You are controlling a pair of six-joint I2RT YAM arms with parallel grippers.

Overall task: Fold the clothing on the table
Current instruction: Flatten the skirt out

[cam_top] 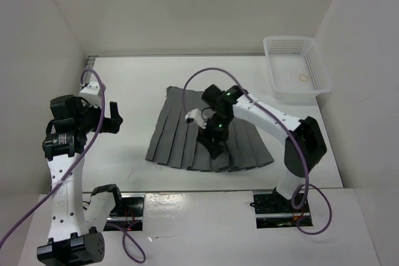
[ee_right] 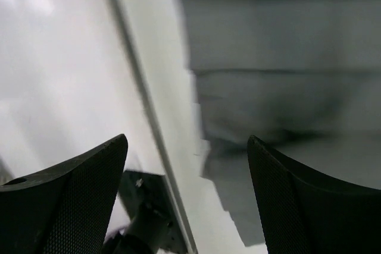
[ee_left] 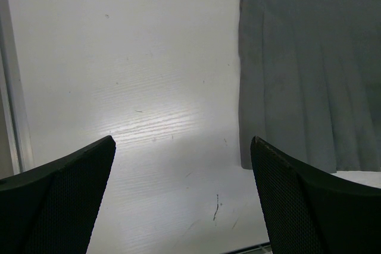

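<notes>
Clothing status: mid-grey pleated fabric skirt is laid flat at table centre, with the narrow waistband toward 12 o'clock and the fanned hem toward 6 o'clock. The flat spread is judged to be the pre-fold layout; no fold is seen yet.

Right gripper is moving low over the skirt's hem half, near 6 o'clock. Its jaws are wide apart with nothing between them. Contact with the cloth cannot be told, as the wrist view is blurred. The move is read as a pass over the hem, toward the skirt's right edge.

Left gripper is held off the cloth at 9 o'clock over the bare matte white table, jaws fully spread and empty. The skirt's left edge is framed in its wrist view, likely as the next grab site.

White plastic mesh basket is placed at 1 o'clock, well apart from the fold area.

No brand or legible writing is seen on anything.
</notes>
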